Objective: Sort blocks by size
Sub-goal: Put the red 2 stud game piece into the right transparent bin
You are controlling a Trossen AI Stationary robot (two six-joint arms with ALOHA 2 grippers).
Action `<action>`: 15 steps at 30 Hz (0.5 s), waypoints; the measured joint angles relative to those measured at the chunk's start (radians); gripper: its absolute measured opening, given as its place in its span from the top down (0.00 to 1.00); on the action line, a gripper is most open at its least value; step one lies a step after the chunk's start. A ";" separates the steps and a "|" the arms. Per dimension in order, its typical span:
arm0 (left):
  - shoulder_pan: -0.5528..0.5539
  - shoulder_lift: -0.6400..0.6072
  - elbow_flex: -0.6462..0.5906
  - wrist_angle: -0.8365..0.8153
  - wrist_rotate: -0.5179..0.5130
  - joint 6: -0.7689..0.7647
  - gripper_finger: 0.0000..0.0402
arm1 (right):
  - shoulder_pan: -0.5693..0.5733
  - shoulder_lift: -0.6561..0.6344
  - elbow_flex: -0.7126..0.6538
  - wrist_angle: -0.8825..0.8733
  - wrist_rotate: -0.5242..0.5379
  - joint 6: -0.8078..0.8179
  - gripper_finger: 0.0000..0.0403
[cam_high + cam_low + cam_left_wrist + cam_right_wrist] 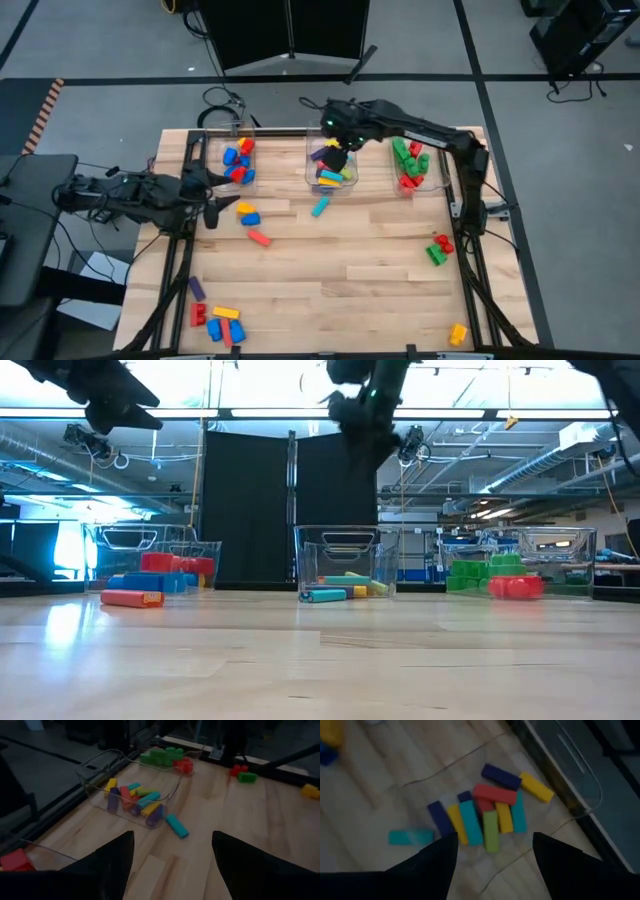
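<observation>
Near edge of the wooden table (340,290), pale planks with visible grain: a cluster of loose blocks (218,322) at the near-left corner in red, blue, yellow and purple, and a lone yellow block (458,334) at the near-right corner. Mid-right, a red-and-green pair (438,249) sits close to the frame rail.

Left arm reaches in high from the left side. Left gripper (222,203) hovers above the table, fingers spread apart and holding nothing, just beside a blue-and-yellow pair (247,215). A long red block (259,237) lies a bit nearer than that pair.

A long cyan block (320,207) lies on the wood just in front of the middle bin.

Far row: three clear plastic bins, thin-walled with rounded corners. Left bin (232,162) holds red and blue pieces. Middle bin (331,165) holds long slim bars (485,815) in cyan, yellow, green, red and purple, lying jumbled and flat. Right bin (412,166) holds chunky green and red pieces.

Right arm stretches across from the right side, elbow bent. Right gripper (336,158) hangs over the middle bin, fingers parted with nothing between them.
</observation>
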 joint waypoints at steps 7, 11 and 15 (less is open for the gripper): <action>-0.001 0.193 0.092 -0.004 -0.025 -0.041 0.31 | 0.079 -0.196 -0.275 0.110 0.006 0.051 0.39; -0.002 0.309 0.147 -0.009 -0.011 -0.054 0.31 | 0.139 -0.344 -0.465 0.142 0.014 0.153 0.41; -0.022 0.416 0.220 -0.042 0.032 -0.103 0.31 | 0.235 -0.504 -0.626 0.128 0.072 0.283 0.42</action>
